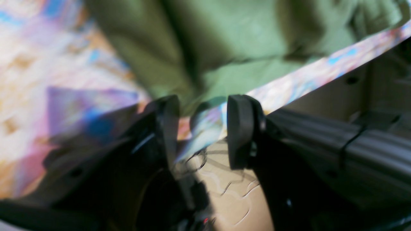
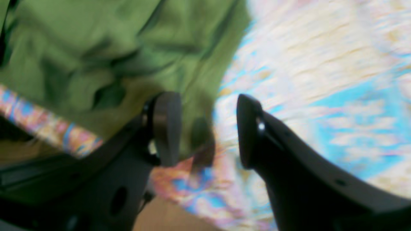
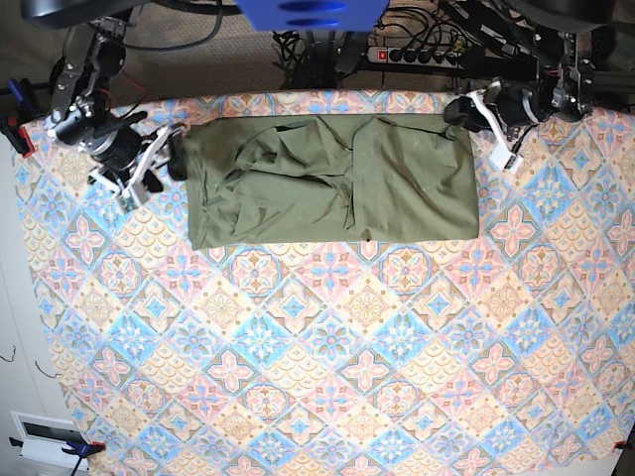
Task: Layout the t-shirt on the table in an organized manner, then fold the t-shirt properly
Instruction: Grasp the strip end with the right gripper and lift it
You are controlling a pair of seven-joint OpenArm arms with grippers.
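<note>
At the table's point(image 3: 327, 397) far edge, both spread grippers, left point(image 3: 483, 126) and right point(image 3: 157, 159), should pinch the t-shirt's point(image 3: 337, 178) far corners evenly.

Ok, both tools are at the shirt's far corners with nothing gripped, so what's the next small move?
Probably close each tool on its corner. In the wrist views the left tool and right tool stand open and empty at the far edge of the t-shirt, which lies as a wrinkled band near the far edge of the table, still to be folded.
</note>
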